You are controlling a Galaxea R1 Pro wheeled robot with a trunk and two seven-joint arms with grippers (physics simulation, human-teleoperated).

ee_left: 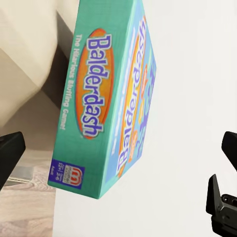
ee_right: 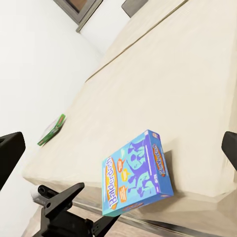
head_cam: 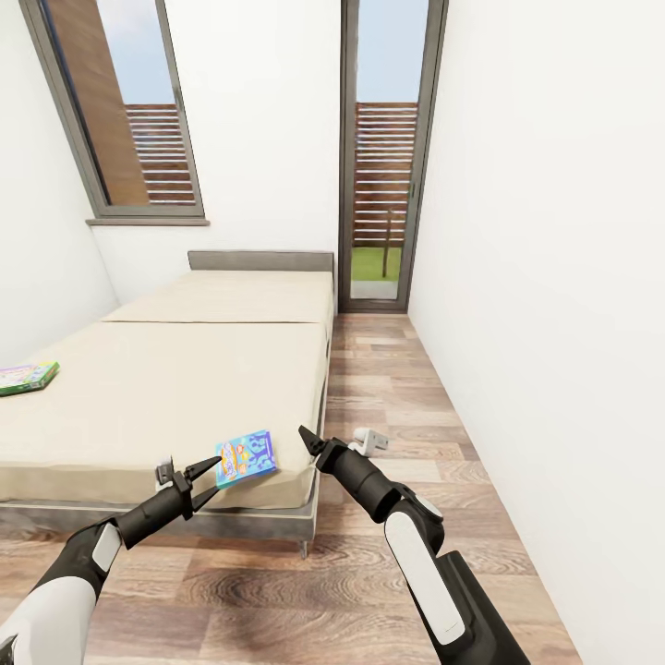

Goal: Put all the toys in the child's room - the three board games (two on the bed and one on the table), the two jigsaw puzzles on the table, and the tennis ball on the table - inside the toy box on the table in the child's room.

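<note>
The left gripper (head_cam: pixel 205 476) hangs over the near edge of the bed (head_cam: pixel 166 388) with its two dark fingers spread apart, nothing between them. Just beyond the fingertips, a little toward the right arm's side, lies the small blue board game (head_cam: pixel 246 457), lettered "Balderdash", resting on the beige mattress close to the bed's near corner; it is near the fingers but apart from them. In the left wrist view the same box (ee_left: pixel 103 103) sits ahead between the two finger tips at the picture's edges, its teal side panel facing the camera. The right gripper (head_cam: pixel 312 441) floats past the bed's corner, above the wood-plank floor (head_cam: pixel 397 388), its fingers also parted and holding nothing; the blue box lies just beside them on the left arm's side. In the right wrist view the box (ee_right: pixel 137 173) lies ahead of the open fingers, with the left gripper (ee_right: pixel 66 205) beside it. Well beyond the left fingers, at the bed's far left edge, rests the green-edged board game (head_cam: pixel 28 377), seen too in the right wrist view (ee_right: pixel 52 130).
</note>
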